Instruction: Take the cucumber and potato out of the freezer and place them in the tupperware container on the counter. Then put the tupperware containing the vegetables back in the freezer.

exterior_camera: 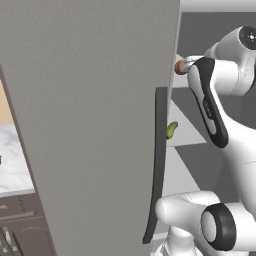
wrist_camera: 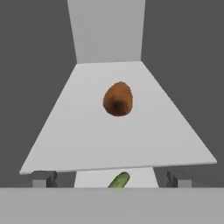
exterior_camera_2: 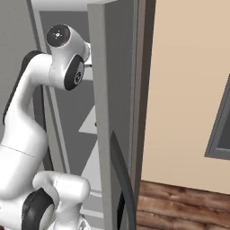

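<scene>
Freezer (exterior_camera: 90, 125) door open; potato (wrist_camera: 117, 99) alone on upper pale shelf (wrist_camera: 87, 135), cucumber (wrist_camera: 119, 180) on shelf below. Gripper (wrist_camera: 112, 178) jaws spread wide, empty, short of potato.

A plain beige wall (exterior_camera_2: 188, 90) runs along the right side, with the dark grey frame of a window (exterior_camera_2: 220, 130) at its edge. Below the wall lies a floor (exterior_camera_2: 179, 206) of brown wooden planks. At far left, brown cabinets (exterior_camera: 20, 225) stand low. Light is even and soft.
</scene>
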